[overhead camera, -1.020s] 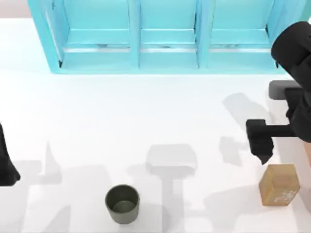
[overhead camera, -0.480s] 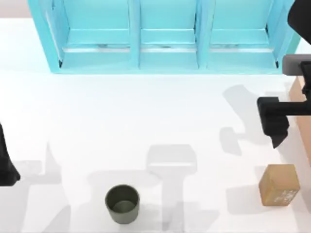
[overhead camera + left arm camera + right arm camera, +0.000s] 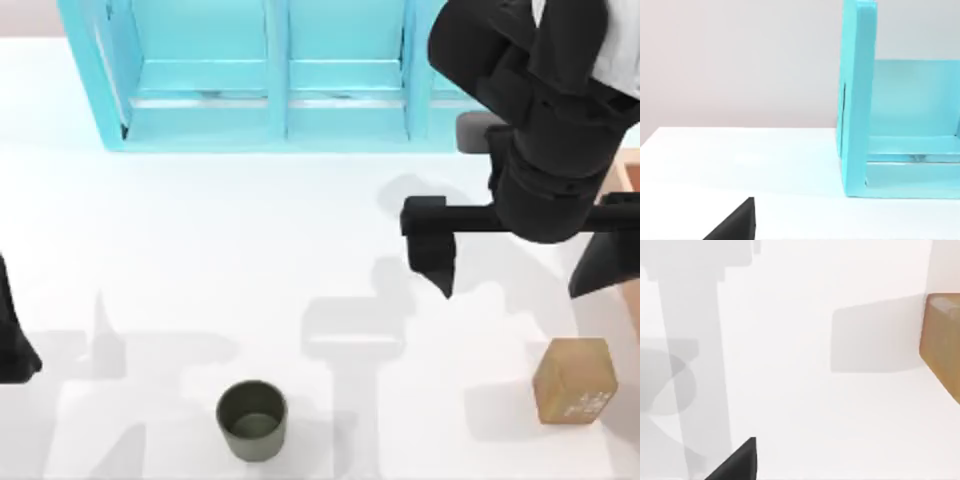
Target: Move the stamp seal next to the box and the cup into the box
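The right gripper (image 3: 520,275) hangs over the tabletop (image 3: 200,230) with its two black fingers spread wide apart and nothing between them. It is raised behind and to the left of the stamp seal (image 3: 575,380), not touching it. The stamp seal is a small tan wooden block with pale marks on one face, and it stands upright on the tabletop near the right edge. In the right wrist view a brown face of the stamp seal (image 3: 942,345) shows at the side, with its shadow beside it. A thin strip of the box (image 3: 630,175) shows at the right edge, farther back than the stamp seal. The cup (image 3: 252,420) is dark green and sits well apart from the stamp seal, toward the left. The big blue shelf (image 3: 270,75) stands at the back. The left arm (image 3: 15,340) rests at the left edge. I cannot tell how its gripper is set. The cup looks light and stiff, maybe a bit slippery, so I think pinching its thin rim would hold best.
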